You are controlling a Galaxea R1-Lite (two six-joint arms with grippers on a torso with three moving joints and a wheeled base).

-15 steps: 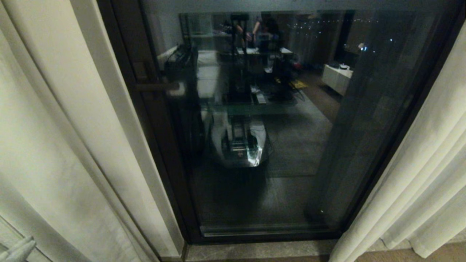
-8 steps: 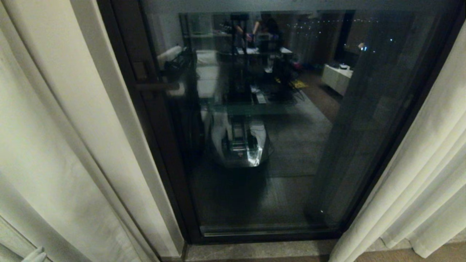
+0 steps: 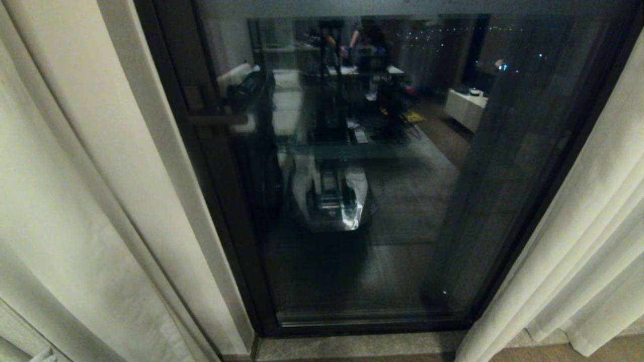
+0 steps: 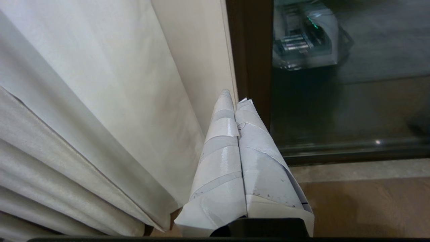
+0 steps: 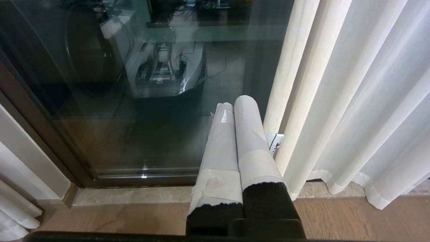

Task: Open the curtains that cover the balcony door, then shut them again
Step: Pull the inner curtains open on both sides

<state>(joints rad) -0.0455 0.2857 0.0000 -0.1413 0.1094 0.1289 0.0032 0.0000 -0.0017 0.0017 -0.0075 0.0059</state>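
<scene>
Curtains (image 3: 75,201) hang parted to both sides of the balcony door (image 3: 352,176); soft, light, slippery folds, best pinched at an inner edge. Both grippers' jaws are closed, empty.

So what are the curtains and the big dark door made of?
The curtains look like thick woven cloth, cream and matte: they hang in soft folds. On the right, the thinner white layer looks like sheer fabric, since light passes through. The balcony door has a shiny glass pane, mirroring the room, in a dark smooth frame, perhaps metal or painted wood. Its handle looks dark too.
</scene>
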